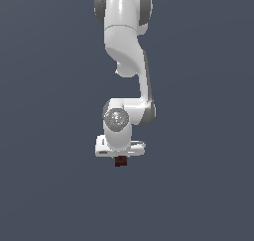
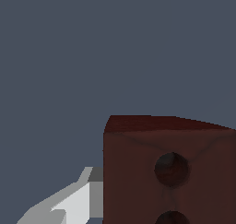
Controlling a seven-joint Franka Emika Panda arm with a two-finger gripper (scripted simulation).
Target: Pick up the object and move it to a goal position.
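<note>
White Panda arm [image 1: 125,46] hanging down the middle of the exterior view against a plain slate-grey backdrop, upper joints at the top edge, wrist bent so the flat hand body lies crosswise. Claw [image 1: 120,158] pointing straight down beneath that hand body, fingers mostly hidden behind it from this angle. Small dark reddish-brown block [image 1: 120,161] right under the hand, directly below the claw's centre, far narrower than the hand body above it, only a short dark stub visible. No bench edge or surface line to be made out anywhere in the grey, so impossible to tell whether the block sits on something or hangs clear. In the wrist view, the same block [image 2: 168,172] filling much of the picture up close: a darker red top face, a browner front face with faint diagonal creases, one round dark hole in full and a second cut off by the frame edge. One pale grey finger [image 2: 73,202] pressed flush against the block's side; the opposite finger out of frame. Claw clamped on the block, judging by that flush contact and the block's seat between the fingers.
</note>
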